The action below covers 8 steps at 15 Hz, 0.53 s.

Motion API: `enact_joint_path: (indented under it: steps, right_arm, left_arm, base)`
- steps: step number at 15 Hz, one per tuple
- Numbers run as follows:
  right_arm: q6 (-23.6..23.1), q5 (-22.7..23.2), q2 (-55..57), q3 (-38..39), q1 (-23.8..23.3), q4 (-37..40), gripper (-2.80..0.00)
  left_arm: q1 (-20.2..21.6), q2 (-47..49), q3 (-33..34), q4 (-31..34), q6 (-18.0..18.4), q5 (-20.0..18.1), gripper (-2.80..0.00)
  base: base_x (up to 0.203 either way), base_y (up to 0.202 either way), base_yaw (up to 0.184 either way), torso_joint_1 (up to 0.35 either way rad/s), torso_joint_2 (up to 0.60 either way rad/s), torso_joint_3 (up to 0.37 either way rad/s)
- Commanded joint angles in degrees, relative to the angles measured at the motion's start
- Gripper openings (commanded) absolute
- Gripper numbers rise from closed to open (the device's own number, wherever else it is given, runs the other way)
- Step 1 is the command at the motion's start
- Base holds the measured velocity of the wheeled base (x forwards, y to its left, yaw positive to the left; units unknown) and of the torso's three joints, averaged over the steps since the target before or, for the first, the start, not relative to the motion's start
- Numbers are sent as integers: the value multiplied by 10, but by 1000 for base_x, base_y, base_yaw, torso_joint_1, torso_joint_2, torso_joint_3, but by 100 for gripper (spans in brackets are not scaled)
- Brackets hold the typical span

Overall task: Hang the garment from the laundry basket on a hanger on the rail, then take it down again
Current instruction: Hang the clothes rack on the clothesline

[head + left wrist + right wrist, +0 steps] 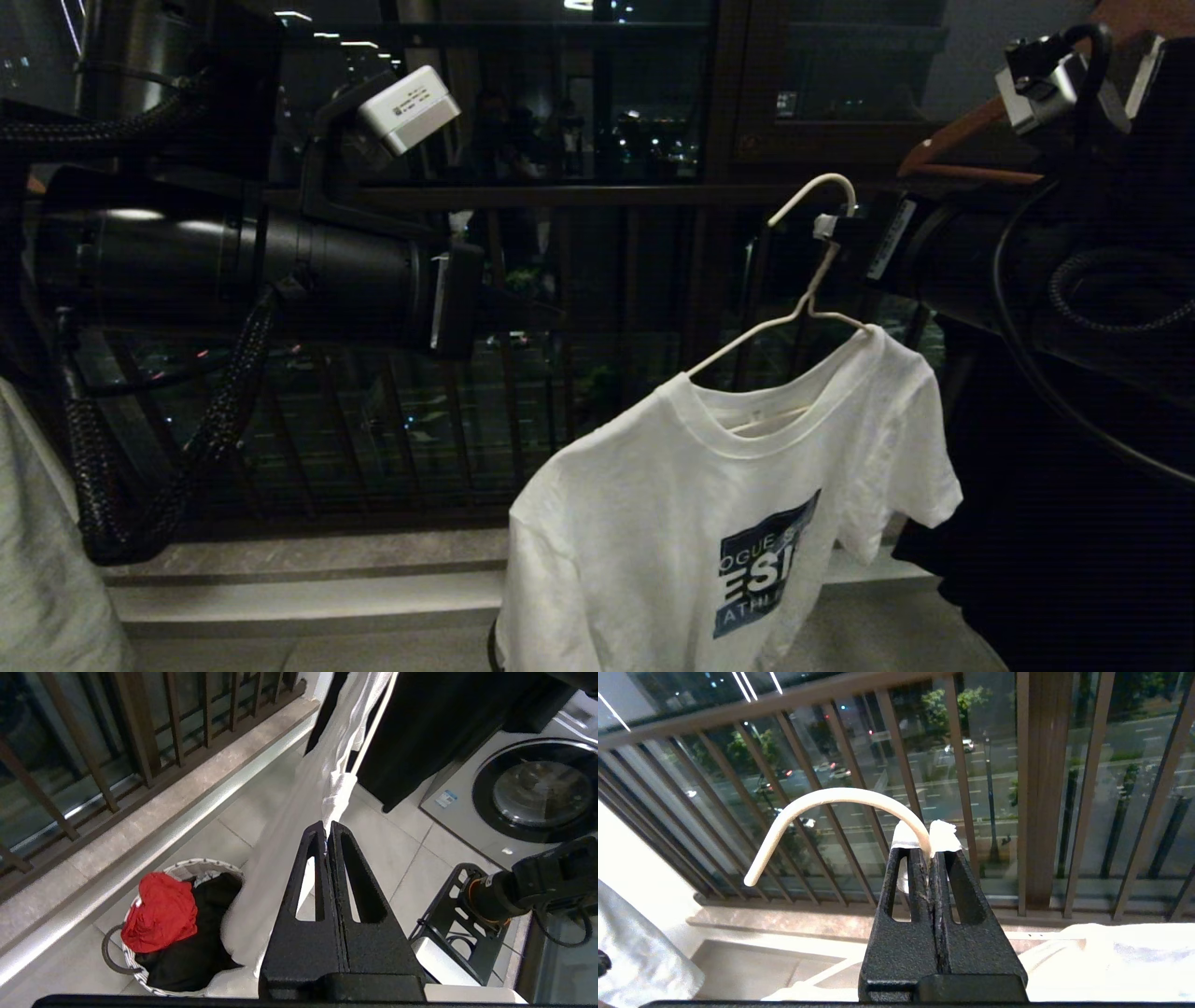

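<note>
A balcony at night: dark railing [523, 196] with vertical bars, street lights and trees beyond, pale floor tiles [243, 816] below.

The hanger [810, 280] is held up in the air in front of the railing, not on any rail. Its hook [831, 807] curves up and over, with the open end pointing toward the robot's left. Its neck runs down from the right pincer [930, 851], and its shoulder wire slopes down toward the robot's left, so its long axis is tilted rather than level. The right pincer is clenched on the hanger just under the hook, with white padding showing at both sides of the tips.

The T-shirt [719, 523] hangs on the hanger, collar up, body dropping downward, chest print facing the head camera. The print is a blue-and-dark block with white letters; only fragments read: "OGUE", "ESI", "ATHL".

The left pincer [327, 833] is shut on nothing, out to the shirt's side.

On the floor below stands the basket [140, 970], holding a red cloth [161, 912] and a black garment [196, 947]. A washing machine [532, 788] stands by the wall, with a small blue label on its front too small to read. A brown wooden hanger [962, 140] shows at upper right in the head view.
</note>
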Motion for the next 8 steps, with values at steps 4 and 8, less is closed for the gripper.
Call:
enact_joint_path:
  steps: [4,8]
  right_arm:
    - [-2,0,-7,1,1,-1,-280]
    - [-2,0,-21,19,25,-1,-280]
  left_arm:
    - [-5,1,2,1,0,-1,-280]
    - [-36,-17,3,34,-1,-1,-280]
  base:
    - [0,0,0,243,-547,-311]
    - [0,0,0,265,-586,-322]
